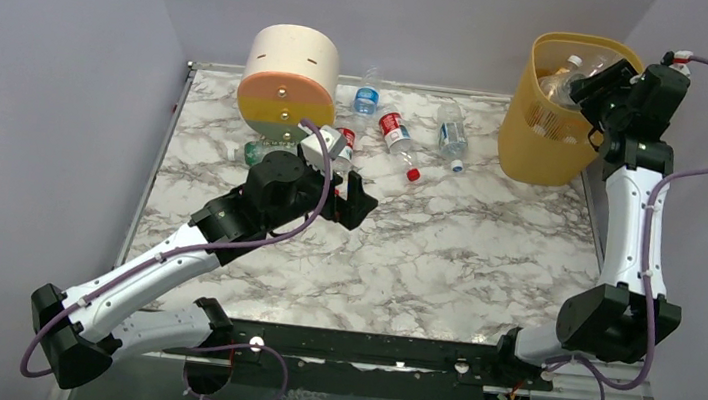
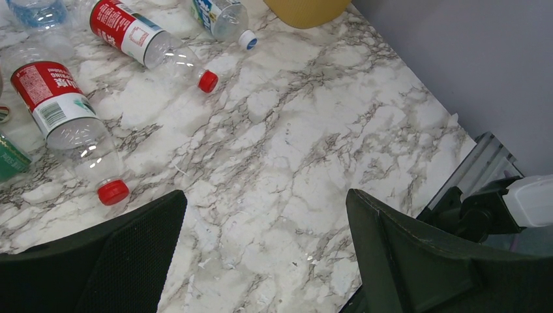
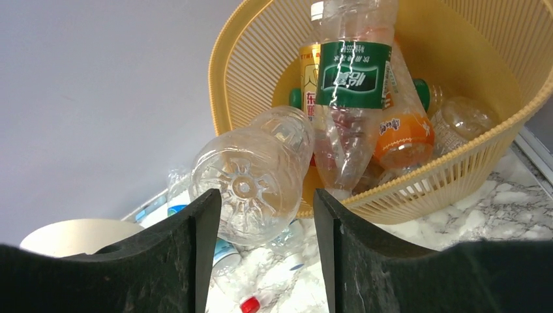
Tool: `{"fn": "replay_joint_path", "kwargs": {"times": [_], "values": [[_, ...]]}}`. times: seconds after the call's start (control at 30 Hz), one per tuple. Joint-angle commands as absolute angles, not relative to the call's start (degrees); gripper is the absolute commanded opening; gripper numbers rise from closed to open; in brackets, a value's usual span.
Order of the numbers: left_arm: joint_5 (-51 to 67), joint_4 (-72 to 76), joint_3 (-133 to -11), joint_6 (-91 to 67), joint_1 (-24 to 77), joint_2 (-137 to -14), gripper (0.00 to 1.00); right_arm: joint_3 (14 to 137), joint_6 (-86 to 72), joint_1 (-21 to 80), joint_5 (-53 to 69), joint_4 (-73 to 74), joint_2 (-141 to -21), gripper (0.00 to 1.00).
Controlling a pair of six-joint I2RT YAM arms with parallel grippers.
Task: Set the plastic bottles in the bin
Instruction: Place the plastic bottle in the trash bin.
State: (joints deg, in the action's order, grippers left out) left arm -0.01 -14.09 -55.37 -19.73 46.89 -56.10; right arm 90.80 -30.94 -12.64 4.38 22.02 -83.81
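Clear bottle (image 3: 251, 179) at yellow bin (image 3: 450, 168), green-labelled bottle (image 3: 355, 73) and orange bottle (image 3: 405, 138) inside

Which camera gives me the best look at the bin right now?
Right wrist: it looks into the bin, showing its ribbed wall and the bottles piled inside. Top external shows the whole bin at far right, rim partly hidden by the right arm. Left wrist catches only a yellow sliver.

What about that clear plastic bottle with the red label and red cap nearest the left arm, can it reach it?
Probably yes: the left gripper hangs open just short of that bottle, with only bare marble table between them.
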Motion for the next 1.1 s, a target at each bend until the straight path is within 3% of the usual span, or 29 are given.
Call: {"fn": "replay_joint_path", "kwargs": {"times": [0.0, 0.47, 0.8, 1.07], "values": [[1.46, -11.88, -54.68, -20.54, 46.84, -55.27, 0.99, 94.27, -30.33, -12.48, 4.85, 22.2, -87.78, 0.56], [0.84, -12.48, -54.58, -20.57, 46.79, -54.29, 0.99, 100.19, -30.2, -12.48, 2.9, 24.33, -97.26, 0.54], [1.52, -11.53, -55.13, -21.5, 46.79, -56.96, 0.99, 100.07, -28.65, -12.48, 4.54, 23.83, -87.81, 0.77], [0.44, -9.66, -55.7, -23.62, 46.78, -61.62, 0.99, 99.27, -28.58, -12.08, 15.35, 25.57, -79.5, 0.84]]}}
